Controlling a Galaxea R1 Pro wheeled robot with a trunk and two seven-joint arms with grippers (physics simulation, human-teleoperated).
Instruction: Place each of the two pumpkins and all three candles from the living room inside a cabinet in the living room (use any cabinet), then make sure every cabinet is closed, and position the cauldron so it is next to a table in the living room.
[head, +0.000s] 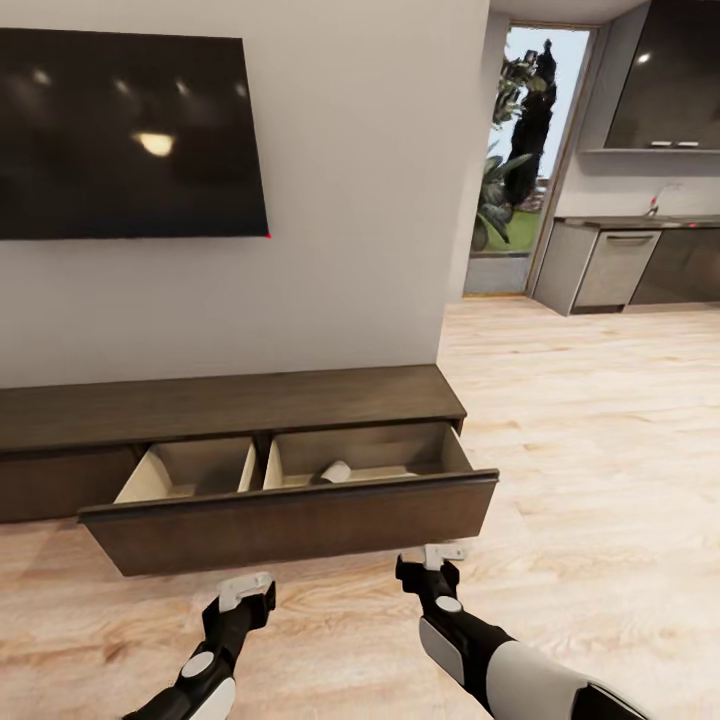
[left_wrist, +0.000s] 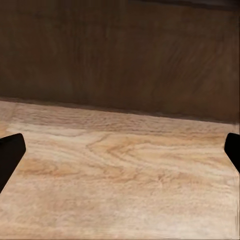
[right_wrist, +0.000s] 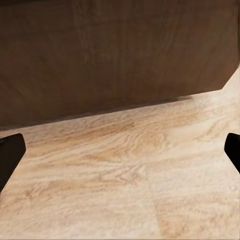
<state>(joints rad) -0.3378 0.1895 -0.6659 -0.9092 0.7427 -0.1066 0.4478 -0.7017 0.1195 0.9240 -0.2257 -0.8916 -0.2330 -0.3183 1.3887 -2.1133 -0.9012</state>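
Your left gripper (head: 247, 590) and right gripper (head: 443, 553) both hang wide open and empty, low before the pulled-out drawer (head: 300, 520) of the dark cabinet (head: 230, 405). One candle (head: 335, 472) lies on its side in the drawer's right compartment. Push the drawer shut unevenly and it may jam, or the candle may roll.
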